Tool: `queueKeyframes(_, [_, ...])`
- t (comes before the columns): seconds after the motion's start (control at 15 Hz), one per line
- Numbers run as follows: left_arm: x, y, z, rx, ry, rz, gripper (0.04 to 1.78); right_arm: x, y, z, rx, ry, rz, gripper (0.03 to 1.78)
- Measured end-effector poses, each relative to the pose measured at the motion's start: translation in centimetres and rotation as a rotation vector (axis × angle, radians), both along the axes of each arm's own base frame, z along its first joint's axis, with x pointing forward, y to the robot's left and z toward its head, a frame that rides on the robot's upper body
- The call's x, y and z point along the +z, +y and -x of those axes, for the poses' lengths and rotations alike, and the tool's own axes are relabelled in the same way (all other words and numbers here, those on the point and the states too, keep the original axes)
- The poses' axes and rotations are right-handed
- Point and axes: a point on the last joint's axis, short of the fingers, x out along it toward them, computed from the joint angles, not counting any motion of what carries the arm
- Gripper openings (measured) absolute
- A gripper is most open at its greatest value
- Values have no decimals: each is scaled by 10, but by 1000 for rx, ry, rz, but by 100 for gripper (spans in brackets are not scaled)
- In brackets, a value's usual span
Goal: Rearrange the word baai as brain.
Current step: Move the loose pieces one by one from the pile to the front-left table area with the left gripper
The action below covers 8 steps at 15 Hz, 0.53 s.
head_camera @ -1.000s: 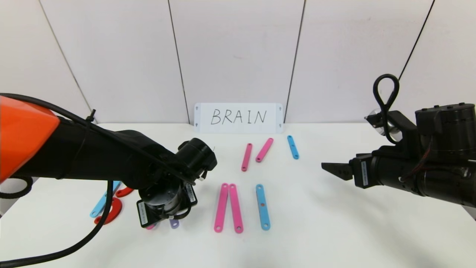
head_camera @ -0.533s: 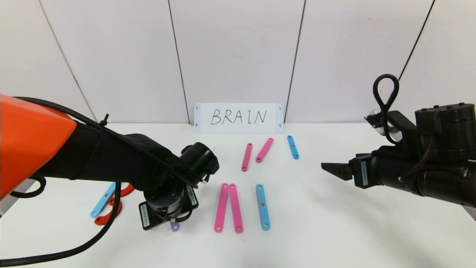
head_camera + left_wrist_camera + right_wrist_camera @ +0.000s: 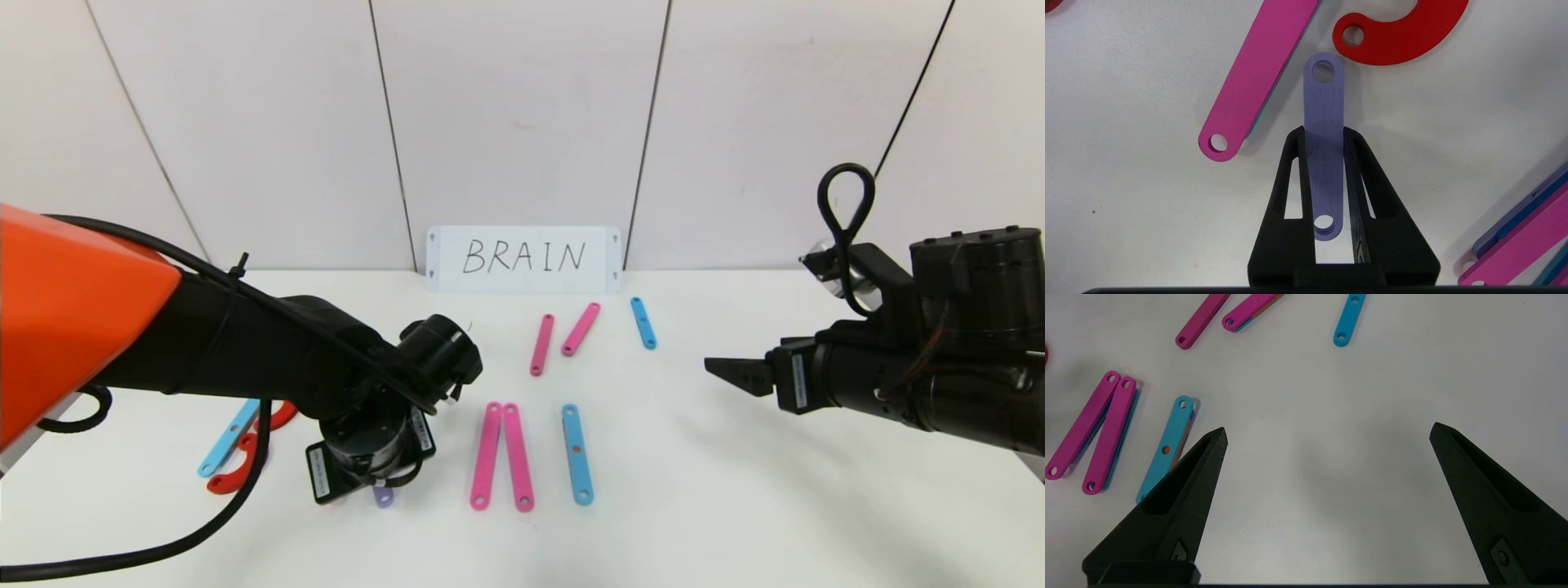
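The word is only partly laid out in flat holed strips on the white table. My left gripper is shut on a short purple strip, gripping its two long edges close to the table. In the head view only the strip's end shows below my left wrist. A pink strip and a red half-ring lie just past it. Two long pink strips and a long blue strip lie in the middle. My right gripper is open and empty, hovering at the right.
A white BRAIN card leans on the back wall. Two short pink strips and a short blue one lie before it. A blue strip and red half-rings lie at the left, partly behind my left arm.
My left arm has moved slightly down with the purple strip. The pink tip that showed under its wrist is now hidden. The right arm has not moved.
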Motion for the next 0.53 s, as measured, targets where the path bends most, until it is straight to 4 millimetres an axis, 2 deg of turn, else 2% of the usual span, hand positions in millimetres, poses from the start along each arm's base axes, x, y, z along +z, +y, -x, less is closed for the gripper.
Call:
queueKeyframes(0.13, [-1,0,0,1,-3,-8,34,0,0,0,1,0,0,173])
queueKeyframes(0.27, [-2,0,-1,3,-5,-15,50,0,0,0,1,0,-1,173])
queueKeyframes(0.4, [-1,-1,-1,1,-7,-11,76,0,0,0,2,0,0,173])
queueKeyframes(0.53, [-1,-2,-2,0,-9,-9,112,0,0,0,2,1,0,173])
